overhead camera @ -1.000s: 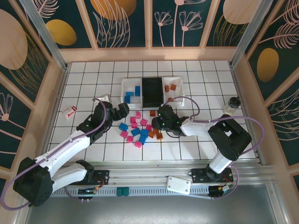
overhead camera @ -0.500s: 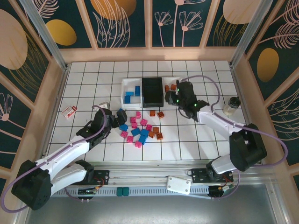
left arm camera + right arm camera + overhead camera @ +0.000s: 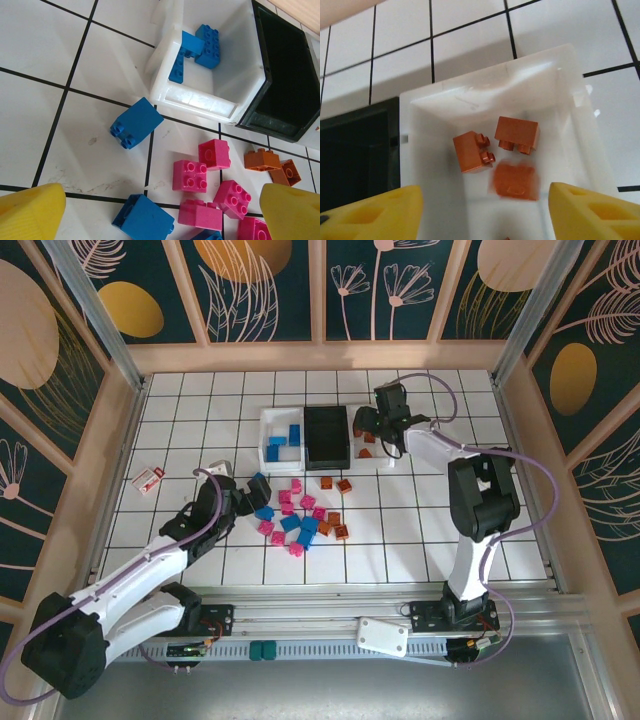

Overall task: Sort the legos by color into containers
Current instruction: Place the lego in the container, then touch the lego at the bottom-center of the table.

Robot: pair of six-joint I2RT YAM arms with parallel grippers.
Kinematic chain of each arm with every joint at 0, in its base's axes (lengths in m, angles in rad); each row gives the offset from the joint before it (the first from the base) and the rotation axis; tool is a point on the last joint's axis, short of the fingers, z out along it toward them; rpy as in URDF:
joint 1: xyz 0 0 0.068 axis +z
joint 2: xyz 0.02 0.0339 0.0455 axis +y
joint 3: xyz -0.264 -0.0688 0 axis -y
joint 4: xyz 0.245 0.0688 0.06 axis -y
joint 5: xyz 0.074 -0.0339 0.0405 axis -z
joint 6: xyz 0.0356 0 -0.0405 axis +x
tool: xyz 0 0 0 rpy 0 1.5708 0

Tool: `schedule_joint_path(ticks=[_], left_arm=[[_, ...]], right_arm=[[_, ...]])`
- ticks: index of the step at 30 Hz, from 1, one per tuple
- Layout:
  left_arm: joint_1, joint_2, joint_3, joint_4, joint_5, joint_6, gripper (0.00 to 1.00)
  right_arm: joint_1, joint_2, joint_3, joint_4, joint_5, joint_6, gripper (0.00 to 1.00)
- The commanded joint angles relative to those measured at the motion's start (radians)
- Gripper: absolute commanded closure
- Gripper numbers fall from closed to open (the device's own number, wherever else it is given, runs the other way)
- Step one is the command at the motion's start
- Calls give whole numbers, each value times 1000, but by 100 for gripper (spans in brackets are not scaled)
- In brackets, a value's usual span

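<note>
Left of black tray (image 3: 287, 75), left wrist view: white tray (image 3: 197, 100) holding blue legos (image 3: 207, 45). Left fingers (image 3: 30, 212) wide apart, empty, over loose blue brick (image 3: 136, 122) and pink bricks (image 3: 190, 176) on desk (image 3: 40, 45) in front of black tray.
Right of black tray, right wrist view: second white tray (image 3: 485, 85) holding four orange bricks (image 3: 517, 132), one blurred. Right fingers (image 3: 600, 212) spread, gripping nothing.
In front of black tray, top view: mixed loose pile (image 3: 300, 518) on desk; card (image 3: 148, 479) far left.
</note>
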Motion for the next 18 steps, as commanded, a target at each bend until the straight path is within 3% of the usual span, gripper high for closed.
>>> schedule_joint_path(ticks=[1,7,13,18], left_arm=[[2,-29,-15,-26,4,-16,2],[3,-60,-9,-49,-24,-9,2],[3,-81,22,-106,-74,14,1],[3,-114,60,-170,-144,31,2]], right_arm=[[5,-46,40,-30,-4,-8,29],[132,-261,-128,0,-35,-50,29],[415,-378,-278,-92,-81,-156,34],[625,-350,-322,-173,-68,-207,38]])
